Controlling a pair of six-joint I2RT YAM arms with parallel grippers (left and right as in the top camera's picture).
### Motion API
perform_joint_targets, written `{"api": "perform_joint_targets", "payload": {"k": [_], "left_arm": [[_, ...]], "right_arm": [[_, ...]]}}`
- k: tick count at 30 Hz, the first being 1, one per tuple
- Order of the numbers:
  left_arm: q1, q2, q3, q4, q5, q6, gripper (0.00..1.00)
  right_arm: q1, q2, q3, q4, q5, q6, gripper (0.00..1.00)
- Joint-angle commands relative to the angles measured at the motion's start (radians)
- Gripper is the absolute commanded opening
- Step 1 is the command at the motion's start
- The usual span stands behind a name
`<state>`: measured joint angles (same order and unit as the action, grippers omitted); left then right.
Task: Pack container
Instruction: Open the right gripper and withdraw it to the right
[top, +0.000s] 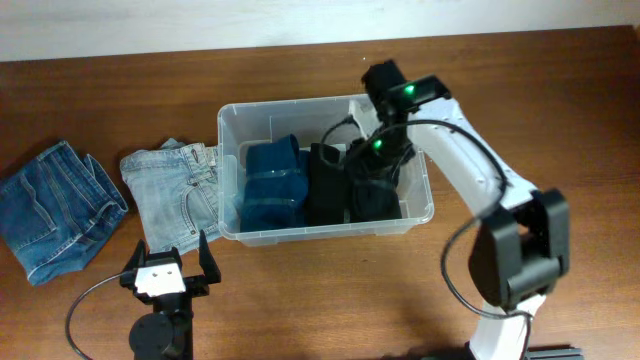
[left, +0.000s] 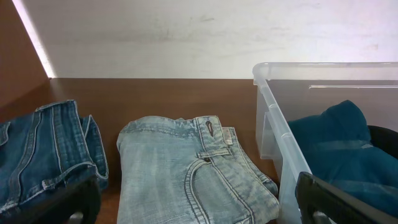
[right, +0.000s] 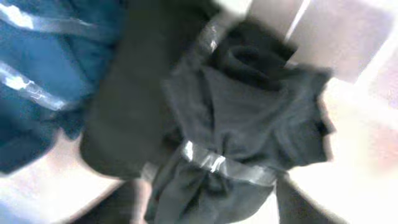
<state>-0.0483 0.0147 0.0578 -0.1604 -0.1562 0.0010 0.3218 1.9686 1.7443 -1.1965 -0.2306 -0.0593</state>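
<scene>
Container (top: 290, 103) holds folded clothes (top: 275, 185); our left tool (top: 172, 250) gapes empty, whether our right tool (top: 372, 170) grips we cannot tell

And there's the container (top: 322, 230), upright near the middle of the overhead view with its long side running left to right. It's a clear plastic bin, rectangular, with rounded corners, a rimmed edge and an open top. Three bundles stand side by side inside: a teal garment (top: 272, 185) at the left end, a black garment (top: 325, 190) in the middle, and a dark grey bundle (right: 249, 124) at the right end.
</scene>
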Motion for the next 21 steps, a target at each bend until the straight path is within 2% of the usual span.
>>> {"api": "perform_joint_targets", "payload": {"k": [1, 6, 11, 15, 21], "left_arm": [[0.005, -0.005, -0.010, 0.003, 0.003, 0.015, 0.99], [0.005, -0.005, -0.010, 0.003, 0.003, 0.015, 0.99], [0.005, -0.005, -0.010, 0.003, 0.003, 0.015, 0.99], [0.005, -0.005, -0.010, 0.003, 0.003, 0.015, 0.99], [0.005, -0.005, -0.010, 0.003, 0.003, 0.015, 1.00]], "right_arm": [[-0.047, -0.122, 0.065, -0.019, -0.021, -0.007, 0.99], [-0.177, -0.225, 0.069, -0.069, -0.020, -0.008, 0.98], [-0.385, -0.296, 0.069, -0.138, -0.019, -0.008, 0.99], [-0.557, -0.297, 0.068, -0.209, -0.008, -0.008, 0.99], [-0.753, -0.281, 0.067, -0.214, 0.006, -0.008, 0.98]]}}
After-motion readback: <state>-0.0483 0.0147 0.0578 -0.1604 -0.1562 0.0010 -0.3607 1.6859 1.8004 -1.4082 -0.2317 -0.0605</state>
